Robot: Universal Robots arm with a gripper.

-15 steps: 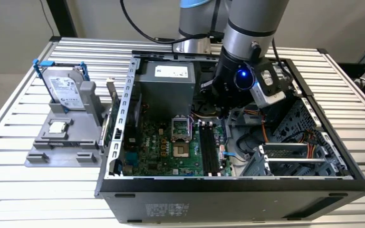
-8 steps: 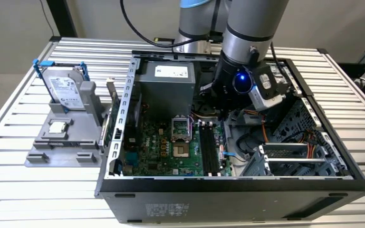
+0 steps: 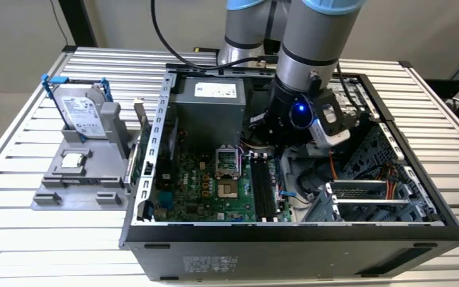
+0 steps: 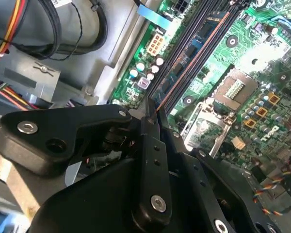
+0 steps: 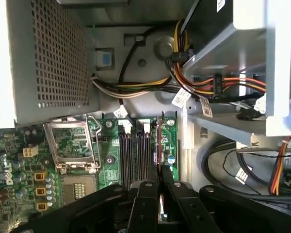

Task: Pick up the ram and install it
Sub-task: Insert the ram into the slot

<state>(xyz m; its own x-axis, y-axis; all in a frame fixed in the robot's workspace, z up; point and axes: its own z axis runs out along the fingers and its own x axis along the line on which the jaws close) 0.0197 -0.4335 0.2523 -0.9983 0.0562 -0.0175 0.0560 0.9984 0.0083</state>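
Hung low inside the open computer case (image 3: 159, 119) on the slatted tabletop (image 3: 22, 230), right over the motherboard (image 3: 205, 188). Held the claw (image 5: 159, 171) closed on the ram (image 5: 158, 143) (image 4: 194, 58), pinched edge-on between the two fingertips (image 5: 152, 174) (a thin brownish line in the first wrist view, its blue face with dark chips also showing in the second). Carried the stick just ahead of the claw, its long axis running the same way as the black memory slots (image 5: 133, 155) beneath. Sat over the side of the slot bank nearest the grey drive bay (image 5: 233, 53), well away from the processor socket (image 5: 72, 145). Could not tell whether the lower edge already touched a slot or hovered just above one. Judged the lengthwise match of stick to slot, and which slot lay under it, as the relation that counted here.
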